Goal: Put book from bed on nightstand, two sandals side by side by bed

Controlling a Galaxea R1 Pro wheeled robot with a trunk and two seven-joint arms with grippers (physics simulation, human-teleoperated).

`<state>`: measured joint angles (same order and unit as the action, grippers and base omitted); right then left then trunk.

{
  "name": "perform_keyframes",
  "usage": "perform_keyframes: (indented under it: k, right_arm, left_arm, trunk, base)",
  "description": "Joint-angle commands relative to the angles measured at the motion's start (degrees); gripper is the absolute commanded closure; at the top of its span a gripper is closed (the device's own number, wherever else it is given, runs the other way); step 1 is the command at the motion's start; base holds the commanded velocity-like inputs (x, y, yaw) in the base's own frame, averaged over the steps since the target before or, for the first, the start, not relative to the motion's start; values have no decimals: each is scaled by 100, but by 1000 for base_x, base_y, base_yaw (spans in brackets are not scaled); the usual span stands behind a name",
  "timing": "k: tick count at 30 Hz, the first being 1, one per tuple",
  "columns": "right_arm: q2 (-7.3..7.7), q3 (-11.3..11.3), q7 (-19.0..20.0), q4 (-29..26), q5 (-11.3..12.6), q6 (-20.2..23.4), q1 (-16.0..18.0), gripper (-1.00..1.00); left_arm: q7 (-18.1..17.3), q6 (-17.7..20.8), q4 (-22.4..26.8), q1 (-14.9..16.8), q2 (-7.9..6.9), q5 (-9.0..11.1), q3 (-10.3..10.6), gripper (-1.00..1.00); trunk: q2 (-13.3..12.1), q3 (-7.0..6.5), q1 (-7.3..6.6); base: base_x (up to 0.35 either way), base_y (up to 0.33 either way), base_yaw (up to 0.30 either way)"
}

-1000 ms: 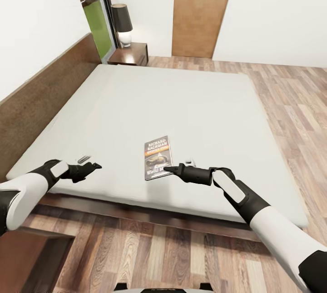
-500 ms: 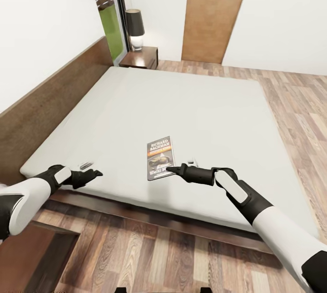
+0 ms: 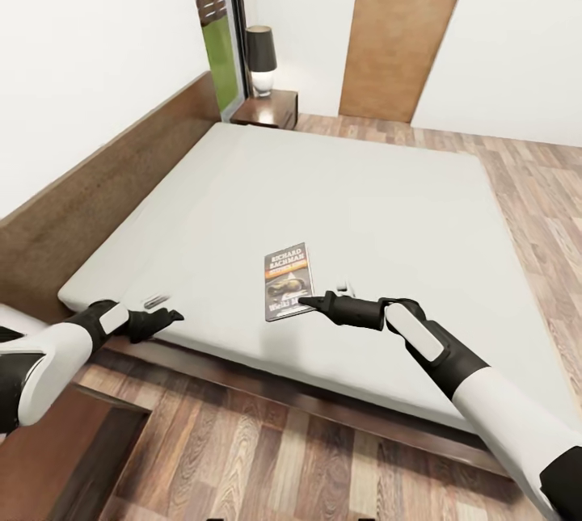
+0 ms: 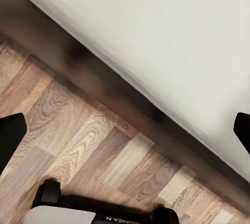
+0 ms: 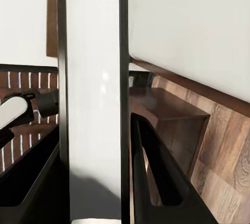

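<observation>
Held face up above the off-white mattress of the bed (image 3: 380, 182), the book (image 3: 288, 281) is near the bed's near edge in the head view. The right pincer (image 3: 305, 302) reaches in from the right, its dark tips at the book's near right corner; they stand apart, with the book gripped between them. The left pincer (image 3: 171, 314) hangs over the near edge of the mattress, well to the left of the book, and its spread is unclear in this view. A nightstand (image 3: 267, 110) stands at the far end of the headboard with a lamp (image 3: 261, 59) on it.

Left wrist view: the two fingertips (image 4: 10, 135) stand wide apart at opposite sides, with nothing between them, above the mattress edge, the dark frame and the plank floor (image 4: 88, 146).

Right wrist view: the mattress, the headboard and a second nightstand (image 5: 166, 112) lie beyond the pincer's fingers (image 5: 156, 182).
</observation>
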<state>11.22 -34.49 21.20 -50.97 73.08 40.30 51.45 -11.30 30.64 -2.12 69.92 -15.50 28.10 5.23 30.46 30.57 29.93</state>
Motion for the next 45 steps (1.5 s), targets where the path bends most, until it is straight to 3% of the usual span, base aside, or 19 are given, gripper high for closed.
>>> perform_keyframes:
  k: [1,6,9,12,35,45]
  right_arm:
    - [10,-14,15,-1,2,4,6,100]
    - [26,-14,15,-1,-81,4,6,100]
    - [37,-14,24,-1,-468,8,6,100]
    - [38,-14,25,-1,-562,8,6,100]
    - [39,-7,24,-1,-628,10,6,100]
    - [55,-6,25,-1,-628,13,6,100]
  left_arm:
    - [-30,4,-18,-2,21,38,49,-100]
    - [-30,-3,-24,-8,34,38,50,-100]
    - [-30,-5,-25,-12,37,38,50,-100]
    - [-26,-5,-25,-13,41,38,52,-100]
    - [21,-316,-45,-94,357,-2,57,-100]
    - [40,-357,-48,-664,730,-683,57,-100]
  trunk:
    - [8,-1,3]
    - [8,-43,3]
    - [8,-68,3]
    - [8,-93,3]
    - [8,-286,3]
    - [8,-369,3]
  base:
    - [0,0,140]
    - [0,0,140]
    - [0,0,142]
    - [0,0,145]
    - [0,0,154]
    - [0,0,164]
